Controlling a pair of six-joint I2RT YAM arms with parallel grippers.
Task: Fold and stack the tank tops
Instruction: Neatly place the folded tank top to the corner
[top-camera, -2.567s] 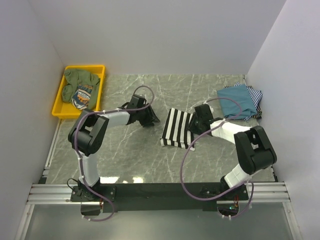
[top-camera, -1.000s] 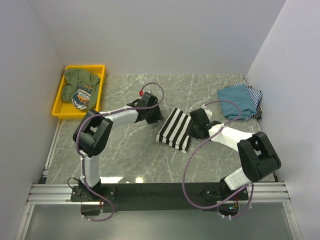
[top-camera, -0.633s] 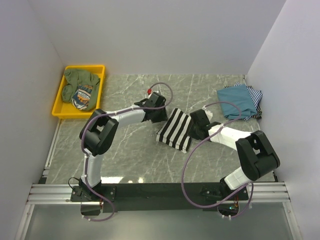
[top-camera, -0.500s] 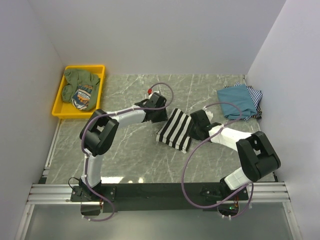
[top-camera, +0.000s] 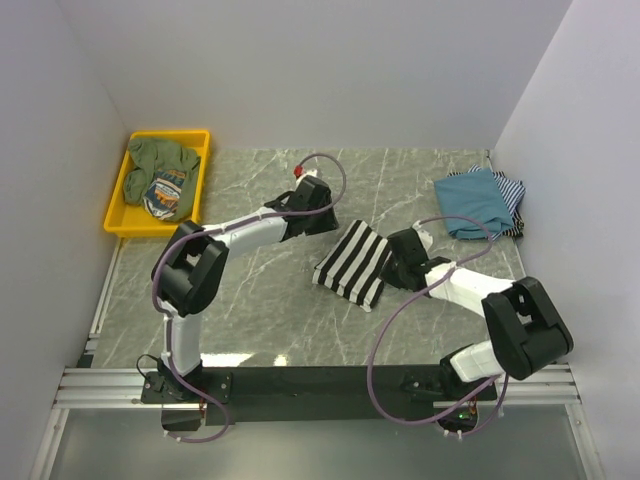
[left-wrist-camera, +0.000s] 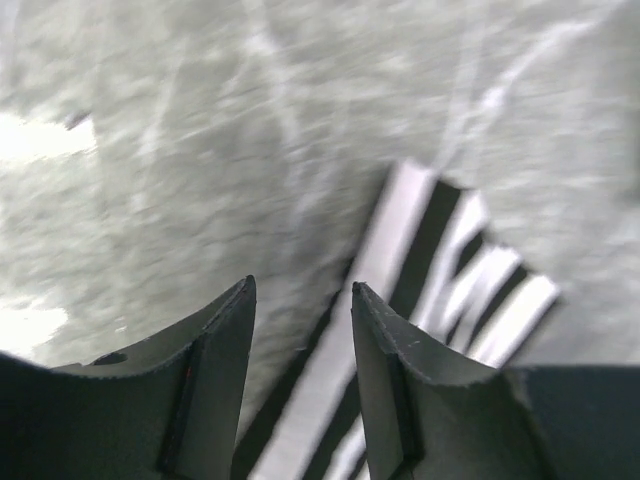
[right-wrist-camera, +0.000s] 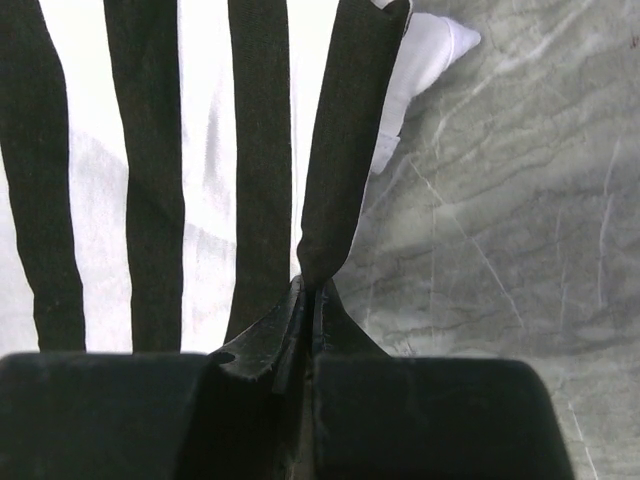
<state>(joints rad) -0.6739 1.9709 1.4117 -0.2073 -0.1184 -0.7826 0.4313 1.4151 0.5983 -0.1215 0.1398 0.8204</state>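
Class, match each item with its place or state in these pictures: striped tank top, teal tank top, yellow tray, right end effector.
Column A
1. striped tank top
2. teal tank top
3. yellow tray
4. right end effector

Column B
a. far left corner
b. shut, pinching a cloth edge
c. centre
d. far right corner

Pairs: 1-c, 2-d, 3-a, 4-b

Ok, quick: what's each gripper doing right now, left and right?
Left gripper: open, empty, above the edge of the black-and-white striped tank top.
Right gripper: closed, fingers pinching that top's edge.
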